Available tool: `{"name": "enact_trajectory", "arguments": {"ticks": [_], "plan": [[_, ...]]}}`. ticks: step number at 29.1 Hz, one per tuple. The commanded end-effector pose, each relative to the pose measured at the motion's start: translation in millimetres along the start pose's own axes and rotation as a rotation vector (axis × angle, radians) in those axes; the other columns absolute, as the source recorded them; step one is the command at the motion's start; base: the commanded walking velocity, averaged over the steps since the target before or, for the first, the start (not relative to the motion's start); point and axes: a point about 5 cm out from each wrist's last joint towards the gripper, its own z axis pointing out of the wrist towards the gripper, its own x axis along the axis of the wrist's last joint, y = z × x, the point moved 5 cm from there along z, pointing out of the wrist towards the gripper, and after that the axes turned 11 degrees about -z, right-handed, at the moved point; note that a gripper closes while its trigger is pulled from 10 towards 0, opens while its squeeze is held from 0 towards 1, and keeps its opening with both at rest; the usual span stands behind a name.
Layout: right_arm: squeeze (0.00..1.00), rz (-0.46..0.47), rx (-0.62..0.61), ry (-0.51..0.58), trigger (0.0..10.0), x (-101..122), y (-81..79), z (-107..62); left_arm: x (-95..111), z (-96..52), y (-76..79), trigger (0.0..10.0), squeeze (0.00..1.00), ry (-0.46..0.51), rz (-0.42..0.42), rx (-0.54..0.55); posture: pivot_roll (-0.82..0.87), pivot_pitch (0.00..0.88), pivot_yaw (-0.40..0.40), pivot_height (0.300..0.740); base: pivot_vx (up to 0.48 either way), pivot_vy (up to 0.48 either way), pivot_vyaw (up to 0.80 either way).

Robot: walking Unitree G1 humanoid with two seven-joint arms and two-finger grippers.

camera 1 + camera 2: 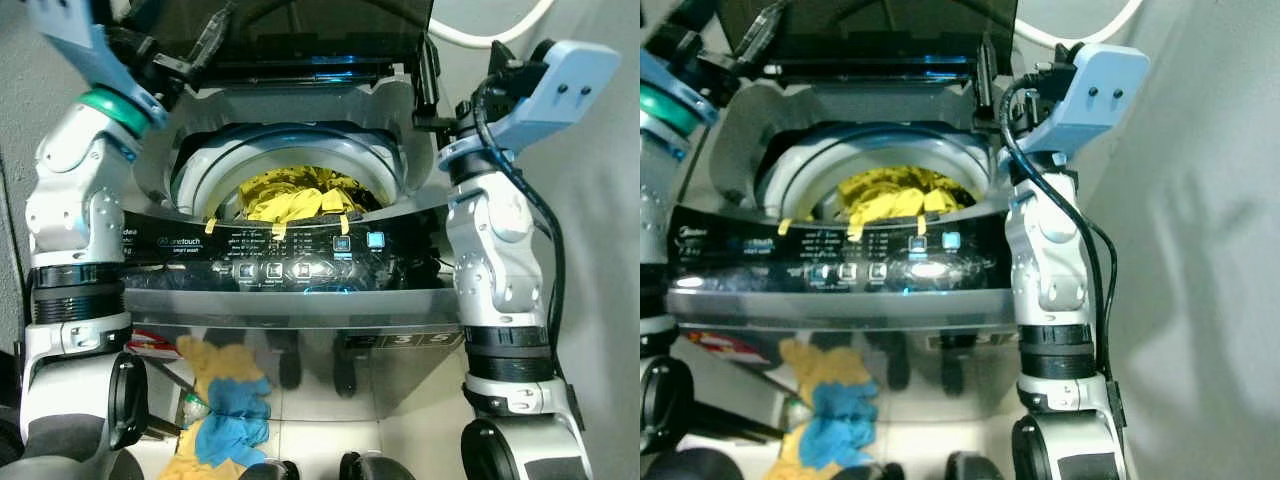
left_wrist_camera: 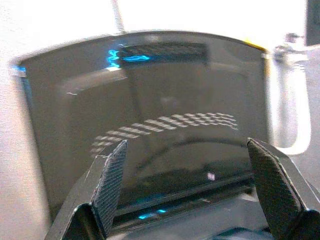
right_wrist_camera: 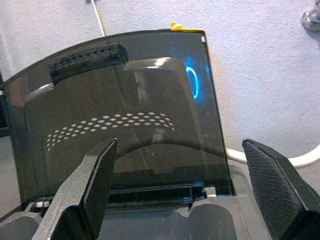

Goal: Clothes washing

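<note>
Nearest the head camera are the robot's two silver arms, raised on either side of a top-loading washer (image 1: 300,300). Low on the floor by its front lies a heap of yellow and blue cloths (image 1: 225,400).

The load, yellow clothes (image 1: 295,195), sits bunched in the drum (image 1: 210,165), below and between the arms. The lid (image 3: 120,115) stands open and nearly upright at the back of the washer, its long axis running side to side and its dark inner face turned toward the robot.

The left gripper (image 2: 192,185) is released, fingers spread wide, aimed at the lid from the left rear corner. The right gripper (image 3: 190,185) is likewise spread and empty, facing the lid from the right rear corner. Neither touches it.

With the drum loaded, the likely next move is closing the lid. Its top edge lies ahead of and above both grippers; they look about equally near, so either could reach over and pull it forward and down.
</note>
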Motion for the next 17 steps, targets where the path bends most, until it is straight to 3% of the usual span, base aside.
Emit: {"name": "enact_trajectory", "arguments": {"ticks": [1, 6, 17], "plan": [[0.0, 0.002, 0.02, 0.018, 10.0, 3, -3.9, -0.8, 9, -4.9, -2.5, 10.0, 0.0, 0.035, 0.029, 0.024, 0.08, 0.039, 0.046, 0.74, 0.0, 0.0, 0.0], [0.0, -0.021, 0.054, 0.056, 10.0, 11, -8.9, 2.2, 9, -10.9, 0.1, 10.0, 0.0, 0.039, 0.043, 0.031, 0.07, 0.025, 0.041, 0.74, 0.0, 0.0, 0.0], [0.0, -0.012, 0.064, 0.061, 10.0, 14, -10.7, 2.9, -1, -8.3, 3.5, 10.0, 0.0, 0.042, 0.051, 0.069, 0.06, 0.025, 0.044, 0.74, 0.0, 0.0, 0.0]]}}
